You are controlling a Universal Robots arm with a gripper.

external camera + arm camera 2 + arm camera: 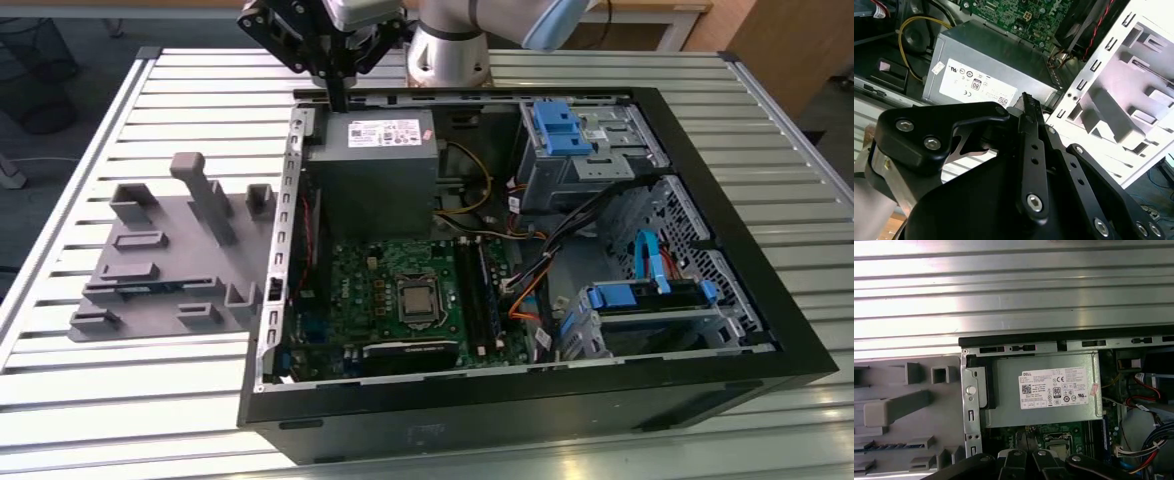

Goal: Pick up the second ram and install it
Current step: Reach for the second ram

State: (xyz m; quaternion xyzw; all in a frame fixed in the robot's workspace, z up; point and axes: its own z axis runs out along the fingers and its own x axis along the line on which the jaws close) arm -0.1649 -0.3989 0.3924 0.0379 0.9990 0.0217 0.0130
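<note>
Above the power supply (374, 170) hangs the gripper (339, 104), pinched shut

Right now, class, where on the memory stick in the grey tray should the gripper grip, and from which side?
The memory stick seems to stand on edge in a slot of the grey tray, so pinch its upper edge across the flat faces, from above.

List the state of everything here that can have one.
Computer case: open, side panel off, lying flat on the slatted table.
Pincer: shut, empty, hovering by the power supply.
Second ram: lying in a slot of the grey holder tray, not picked up.
</note>
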